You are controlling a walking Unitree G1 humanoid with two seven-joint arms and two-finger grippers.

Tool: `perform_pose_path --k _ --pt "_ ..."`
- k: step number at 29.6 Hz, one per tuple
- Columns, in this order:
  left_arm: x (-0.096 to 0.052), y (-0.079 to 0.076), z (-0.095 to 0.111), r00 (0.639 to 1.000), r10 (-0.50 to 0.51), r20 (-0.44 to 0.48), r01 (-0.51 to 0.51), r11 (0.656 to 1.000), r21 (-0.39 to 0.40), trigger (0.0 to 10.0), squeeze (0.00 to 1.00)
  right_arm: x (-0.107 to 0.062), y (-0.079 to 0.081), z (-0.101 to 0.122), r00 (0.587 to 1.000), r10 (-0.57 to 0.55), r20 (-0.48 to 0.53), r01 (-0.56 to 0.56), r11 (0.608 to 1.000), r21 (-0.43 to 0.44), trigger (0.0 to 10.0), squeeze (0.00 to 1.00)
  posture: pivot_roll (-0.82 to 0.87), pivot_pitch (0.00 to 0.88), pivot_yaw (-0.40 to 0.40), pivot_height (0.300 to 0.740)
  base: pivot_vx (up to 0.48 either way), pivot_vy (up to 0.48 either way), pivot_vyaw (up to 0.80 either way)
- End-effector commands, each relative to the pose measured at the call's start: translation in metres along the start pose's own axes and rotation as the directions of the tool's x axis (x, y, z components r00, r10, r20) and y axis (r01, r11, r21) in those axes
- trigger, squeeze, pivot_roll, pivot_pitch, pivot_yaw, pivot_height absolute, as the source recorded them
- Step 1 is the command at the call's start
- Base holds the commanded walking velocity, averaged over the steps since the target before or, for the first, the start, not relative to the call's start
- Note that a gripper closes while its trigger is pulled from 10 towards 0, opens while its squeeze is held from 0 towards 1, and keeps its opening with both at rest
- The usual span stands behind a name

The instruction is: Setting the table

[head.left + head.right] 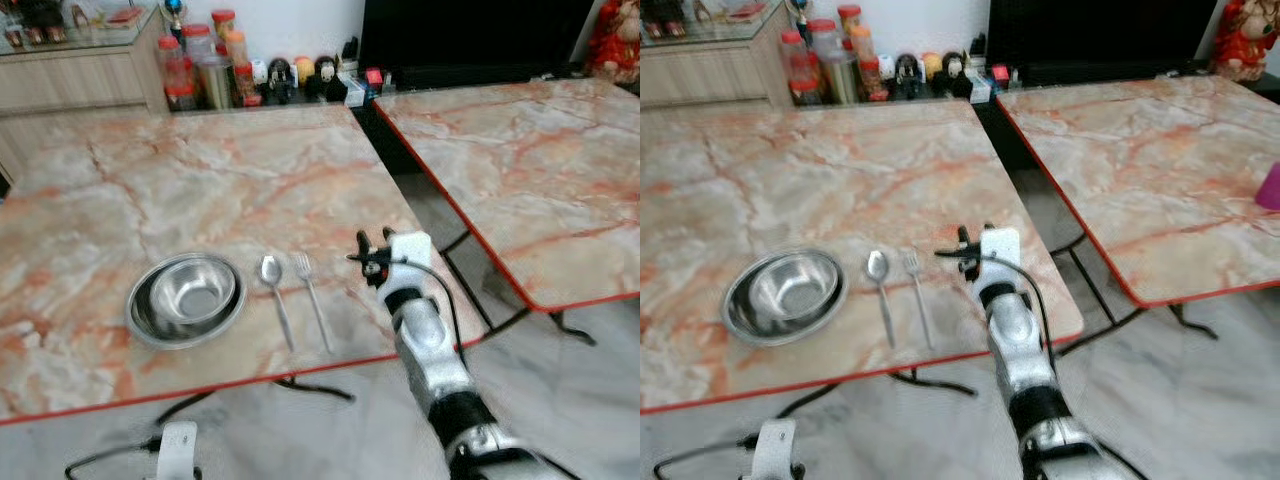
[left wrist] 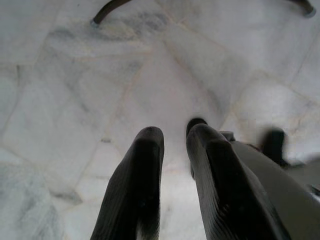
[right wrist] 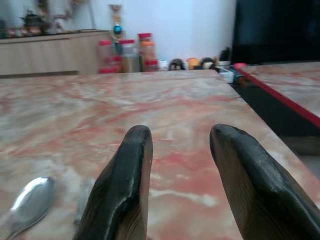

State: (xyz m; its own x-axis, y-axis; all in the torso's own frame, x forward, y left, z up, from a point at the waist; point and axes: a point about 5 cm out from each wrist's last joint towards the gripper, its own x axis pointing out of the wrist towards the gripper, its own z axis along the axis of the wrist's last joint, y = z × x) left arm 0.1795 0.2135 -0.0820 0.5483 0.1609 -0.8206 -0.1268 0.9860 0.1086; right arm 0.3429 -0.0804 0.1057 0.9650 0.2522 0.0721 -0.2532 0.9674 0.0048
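Fork [image 1: 314, 298] lay flat on the marble-pattern table [image 1: 200, 180] near its front edge, long axis running front to back, tines pointing away from the robot, handle toward the red-trimmed edge. Spoon [image 1: 274, 294] sat just left of it, roughly parallel, bowl end far, handle near, angled slightly toward the fork. Both thin, polished metal. Stainless steel bowl [image 1: 187, 297], round and shiny with a wide rim, sat left of the spoon, close but apart.

Right gripper [image 1: 374, 254] hovered over the table just right of the fork, level with its tines, not touching it. Fingers [image 3: 125, 185] were parted with a clear gap, nothing between them; black, ribbed, rounded tips. In the right wrist view the spoon bowl [image 3: 31, 201] showed beside the fingers.

Left gripper [image 2: 170, 150] hung low over pale marble floor tiles, fingers slightly apart, holding nothing.

Second table [image 1: 520, 160] of same pink-veined pattern stood to the right, separated by a gap. Jars [image 1: 205, 65] lined the wall behind.
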Motion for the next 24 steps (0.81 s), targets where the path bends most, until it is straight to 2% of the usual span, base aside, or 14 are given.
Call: perform_pose_path --k 1,8,13,18,20,24 --pt "0.0 -0.002 0.0 1.0 -0.004 -0.004 0.004 1.0 0.006 10.0 0.0 0.001 -0.008 0.009 0.999 -0.022 0.049 0.022 1.0 0.0 10.0 0.0 -0.03 0.016 0.003 0.74 0.0 -0.469 0.0" --pt "0.0 -0.003 -0.001 1.0 -0.006 -0.005 0.006 1.0 0.007 10.0 0.0 -0.006 -0.013 0.007 0.998 -0.032 0.057 0.033 0.999 -0.006 10.0 0.0 -0.03 0.02 0.002 0.74 0.0 -0.466 0.0" --pt "0.0 -0.003 -0.001 1.0 -0.006 -0.007 0.006 1.0 0.007 10.0 0.0 -0.026 -0.025 -0.009 0.999 -0.049 0.02 0.05 0.999 -0.02 10.0 0.0 -0.04 0.021 0.001 0.74 0.0 -0.466 0.0" --pt "0.0 -0.003 -0.001 1.0 -0.006 -0.007 0.006 1.0 0.007 10.0 0.0 -0.028 -0.026 -0.01 0.999 -0.05 0.016 0.051 0.998 -0.022 10.0 0.0 -0.04 0.021 0.001 0.74 0.0 -0.469 0.0" --pt "0.0 -0.005 -0.004 1.0 -0.013 -0.012 0.014 1.0 0.011 10.0 0.0 -0.047 -0.04 -0.032 0.993 -0.095 -0.07 0.092 0.995 -0.043 10.0 0.0 -0.05 0.026 0.0 0.74 0.0 -0.465 0.0" --pt "0.0 -0.006 -0.004 1.0 -0.017 -0.014 0.017 1.0 0.014 10.0 0.0 -0.062 -0.051 -0.057 0.972 -0.133 -0.193 0.127 0.991 -0.046 10.0 0.0 -0.05 0.025 0.001 0.74 0.0 -0.465 0.0"
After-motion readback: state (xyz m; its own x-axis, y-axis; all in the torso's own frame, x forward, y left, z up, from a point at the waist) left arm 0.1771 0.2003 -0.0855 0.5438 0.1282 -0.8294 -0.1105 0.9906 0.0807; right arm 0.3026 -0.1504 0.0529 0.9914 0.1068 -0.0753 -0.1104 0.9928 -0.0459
